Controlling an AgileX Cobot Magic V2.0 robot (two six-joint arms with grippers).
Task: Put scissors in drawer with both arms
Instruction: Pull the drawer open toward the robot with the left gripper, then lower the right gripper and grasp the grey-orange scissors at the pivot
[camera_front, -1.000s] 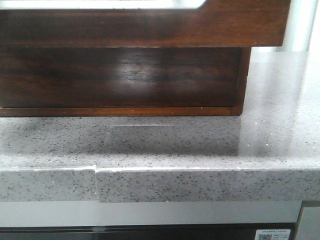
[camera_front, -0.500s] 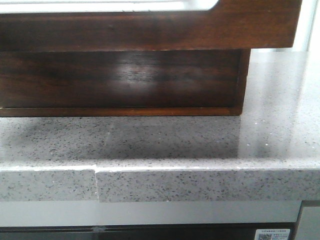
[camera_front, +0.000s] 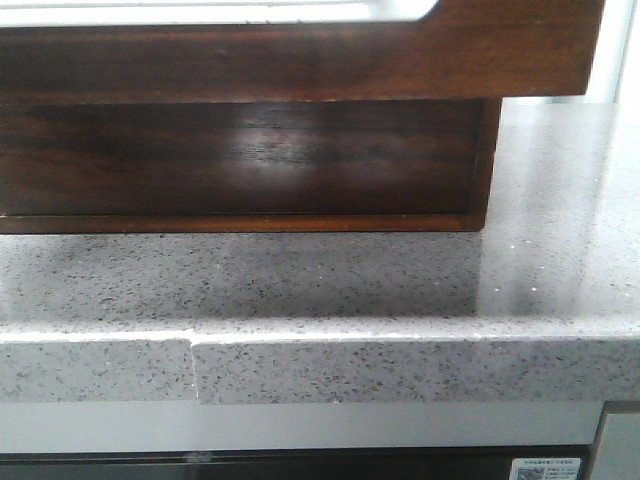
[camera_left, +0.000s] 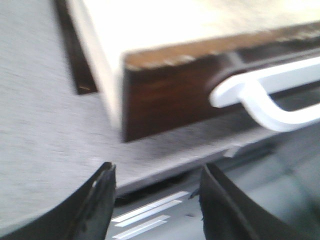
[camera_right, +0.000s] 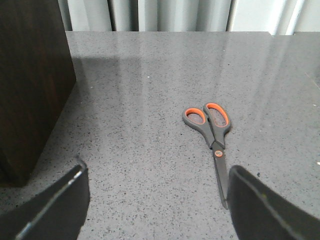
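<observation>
The drawer (camera_front: 300, 60) is a dark reddish-brown glossy front at the top of the front view, and its top cutout shows whitish inside. In the left wrist view the drawer (camera_left: 165, 95) stands pulled out over the grey counter, blurred. My left gripper (camera_left: 157, 200) is open and empty, just off the counter's front edge and short of the drawer front. The scissors (camera_right: 211, 131) have grey handles with orange inner rings. They lie flat on the counter, blades pointing toward my right gripper (camera_right: 157, 205), which is open and empty above the counter. No gripper shows in the front view.
The dark wooden cabinet body (camera_front: 240, 160) sits on the grey speckled counter (camera_front: 400, 290), and its side (camera_right: 30, 90) stands beside my right gripper. A white curved bar (camera_left: 270, 100) shows in front of the drawer front. Curtains hang behind the counter.
The drawer front came a little nearer and lower in the front view, its cutout corner shifting right, then stayed still over the last half second.
</observation>
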